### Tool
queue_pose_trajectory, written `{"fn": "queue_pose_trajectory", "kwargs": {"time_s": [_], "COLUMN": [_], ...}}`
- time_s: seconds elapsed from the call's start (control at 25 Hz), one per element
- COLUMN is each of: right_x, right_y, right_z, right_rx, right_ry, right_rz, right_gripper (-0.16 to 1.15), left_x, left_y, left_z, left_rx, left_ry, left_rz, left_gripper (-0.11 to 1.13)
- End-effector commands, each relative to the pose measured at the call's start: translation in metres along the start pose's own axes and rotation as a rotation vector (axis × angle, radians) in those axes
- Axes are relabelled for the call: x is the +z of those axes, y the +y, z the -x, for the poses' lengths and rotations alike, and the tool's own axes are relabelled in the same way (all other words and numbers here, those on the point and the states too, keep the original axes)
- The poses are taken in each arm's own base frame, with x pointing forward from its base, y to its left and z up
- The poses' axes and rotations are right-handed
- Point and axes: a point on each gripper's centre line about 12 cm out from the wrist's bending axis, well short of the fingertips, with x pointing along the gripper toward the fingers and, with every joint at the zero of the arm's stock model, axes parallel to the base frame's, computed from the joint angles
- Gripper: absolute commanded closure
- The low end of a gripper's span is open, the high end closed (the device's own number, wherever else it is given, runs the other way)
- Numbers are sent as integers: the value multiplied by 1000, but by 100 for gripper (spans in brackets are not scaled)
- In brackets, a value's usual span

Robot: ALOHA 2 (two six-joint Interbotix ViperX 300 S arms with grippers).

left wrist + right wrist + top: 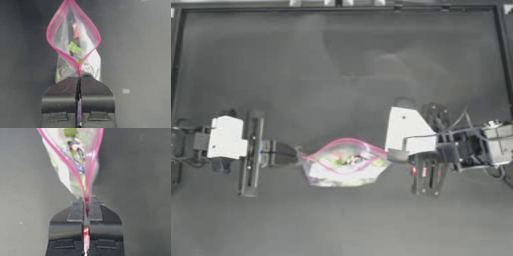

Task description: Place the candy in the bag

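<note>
The bag [346, 164] hangs between my two grippers at the table's middle. Its pink seal strip [346, 141] is spread into an open loop, with multicoloured sweets below. Inside the loop lies a small red-and-white piece, the candy [355, 160], seen reddish in the left wrist view [76, 30]. My left gripper [299, 157] is shut on the bag's left end, pinching the seal [79, 72]. From the other side, my right gripper [395, 155] is shut on the right end, and the seal [86, 203] runs between its jaws.
The dark table [338, 75] stretches away behind the bag to a raised frame [338, 8] along the far side. A small pale speck [125, 91] lies on the tabletop beside the left gripper.
</note>
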Motion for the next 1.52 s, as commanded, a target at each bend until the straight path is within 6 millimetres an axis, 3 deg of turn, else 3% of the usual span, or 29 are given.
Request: {"fn": "queue_pose_trajectory", "kwargs": {"time_s": [0.04, 0.8, 1.52], "right_x": [14, 18, 5], "right_y": [-7, -37, -37], "right_z": [16, 8, -16], "right_rx": [5, -32, -5], "right_ry": [-59, -37, -40], "right_rz": [-6, 17, 14], "right_gripper": [94, 94, 94], "left_x": [21, 8, -19], "left_y": [7, 34, 35], "left_z": [6, 2, -18], "left_rx": [21, 102, 104], "left_ry": [-68, -3, 71], "left_rz": [-6, -14, -8], "left_gripper": [95, 95, 95]}}
